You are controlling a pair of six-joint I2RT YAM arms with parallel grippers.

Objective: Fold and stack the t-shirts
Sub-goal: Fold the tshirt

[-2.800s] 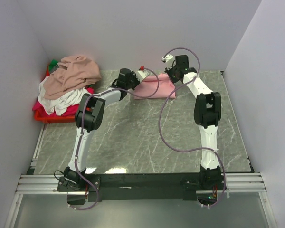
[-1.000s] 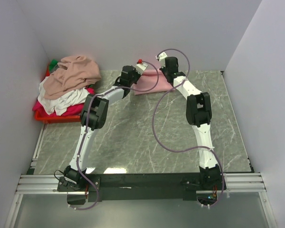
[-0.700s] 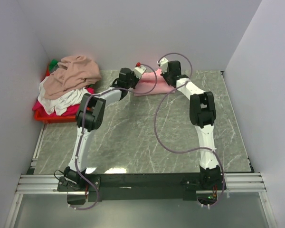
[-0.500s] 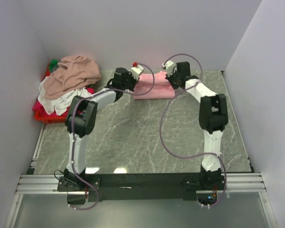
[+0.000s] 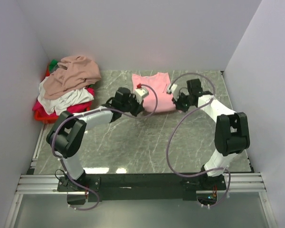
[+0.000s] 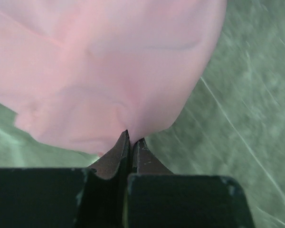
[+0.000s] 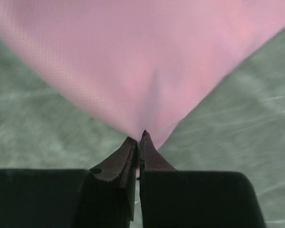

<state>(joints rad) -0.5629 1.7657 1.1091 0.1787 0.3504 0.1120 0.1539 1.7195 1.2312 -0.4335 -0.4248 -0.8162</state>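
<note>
A light pink t-shirt [image 5: 154, 90] lies spread on the far middle of the table, its neck towards the back wall. My left gripper [image 5: 138, 107] is shut on its near left corner; the wrist view shows pink cloth [image 6: 109, 71] pinched between the closed jaws [image 6: 132, 140]. My right gripper [image 5: 175, 103] is shut on the near right corner, with the pink cloth [image 7: 147, 57] ending in the closed jaws [image 7: 138, 137]. A pile of other t-shirts, tan [image 5: 73, 73], white [image 5: 66, 99] and magenta [image 5: 80, 107], lies at the far left.
The pile sits in a red basket [image 5: 43, 117] against the left wall, with a bit of green [image 5: 53, 63] at its back. The table [image 5: 147, 142] is grey-green marble. White walls stand on three sides.
Both grippers have pulled back towards the near side with the pink shirt's corners, and the shirt has gone from a bunched fold at the back to a longer spread shape.
</note>
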